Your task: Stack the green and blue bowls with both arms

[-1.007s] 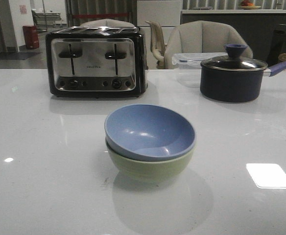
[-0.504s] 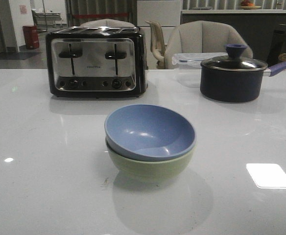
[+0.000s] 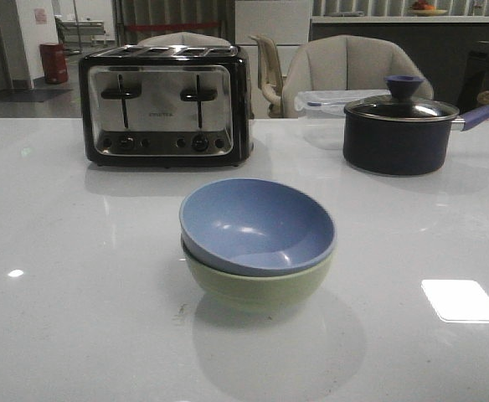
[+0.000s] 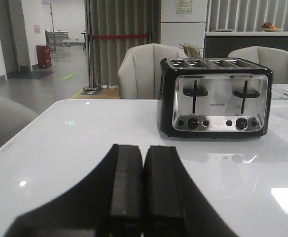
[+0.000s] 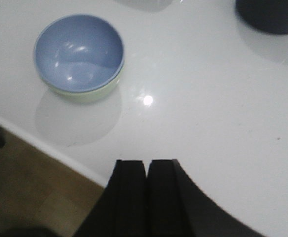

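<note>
The blue bowl (image 3: 256,224) sits nested inside the green bowl (image 3: 257,287) in the middle of the white table, slightly tilted. The stack also shows in the right wrist view, blue bowl (image 5: 78,52) over a green rim (image 5: 92,94), near the table's front edge. My left gripper (image 4: 143,153) is shut and empty, low over the table, pointing at the toaster. My right gripper (image 5: 147,165) is shut and empty above the table's front edge, well away from the bowls. Neither gripper shows in the front view.
A chrome and black toaster (image 3: 165,105) stands at the back left. A dark lidded saucepan (image 3: 399,130) with a purple handle stands at the back right, with a clear plastic container (image 3: 328,105) behind it. Chairs stand beyond the table. The table's front edge (image 5: 50,150) drops to the floor.
</note>
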### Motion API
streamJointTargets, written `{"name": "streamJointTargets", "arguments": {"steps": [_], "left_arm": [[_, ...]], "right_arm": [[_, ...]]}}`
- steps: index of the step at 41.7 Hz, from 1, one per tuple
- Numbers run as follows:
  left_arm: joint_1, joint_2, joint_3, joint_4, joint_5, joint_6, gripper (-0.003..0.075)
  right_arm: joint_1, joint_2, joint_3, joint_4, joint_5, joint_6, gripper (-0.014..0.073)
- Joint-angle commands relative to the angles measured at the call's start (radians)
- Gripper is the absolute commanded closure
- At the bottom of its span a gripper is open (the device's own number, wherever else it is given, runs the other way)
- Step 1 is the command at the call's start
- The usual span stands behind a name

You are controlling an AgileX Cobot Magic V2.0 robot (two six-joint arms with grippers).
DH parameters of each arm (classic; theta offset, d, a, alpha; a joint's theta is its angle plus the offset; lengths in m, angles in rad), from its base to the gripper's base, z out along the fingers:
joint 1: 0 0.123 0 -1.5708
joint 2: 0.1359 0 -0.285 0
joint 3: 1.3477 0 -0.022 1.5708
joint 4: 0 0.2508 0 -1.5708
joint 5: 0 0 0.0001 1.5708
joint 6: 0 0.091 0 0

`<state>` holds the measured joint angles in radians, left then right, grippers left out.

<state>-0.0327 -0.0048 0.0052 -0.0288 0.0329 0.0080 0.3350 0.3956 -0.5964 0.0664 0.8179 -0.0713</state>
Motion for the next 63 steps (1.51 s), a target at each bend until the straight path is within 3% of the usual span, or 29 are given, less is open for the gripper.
{"name": "streamJointTargets", "arguments": {"steps": [1, 13, 23, 63], "left_arm": [[0.0, -0.017, 0.006, -0.001, -0.096, -0.008, 0.0622], [0.0, -0.017, 0.006, -0.001, -0.096, -0.008, 0.0622], [0.0, -0.017, 0.006, -0.001, -0.096, -0.008, 0.0622], [0.0, -0.017, 0.006, -0.001, -0.096, -0.008, 0.0622]], "right_arm": [[-0.074, -0.089, 0.093, -0.01, -0.238, -0.007, 0.0555], [-0.295, -0.34, 0.466, -0.002, -0.695, -0.007, 0.0555], [-0.334, -0.426, 0.606, -0.001, -0.891, -0.007, 0.0555], [-0.342, -0.425, 0.62, 0.04, -0.887, -0.006, 0.0555]]}}
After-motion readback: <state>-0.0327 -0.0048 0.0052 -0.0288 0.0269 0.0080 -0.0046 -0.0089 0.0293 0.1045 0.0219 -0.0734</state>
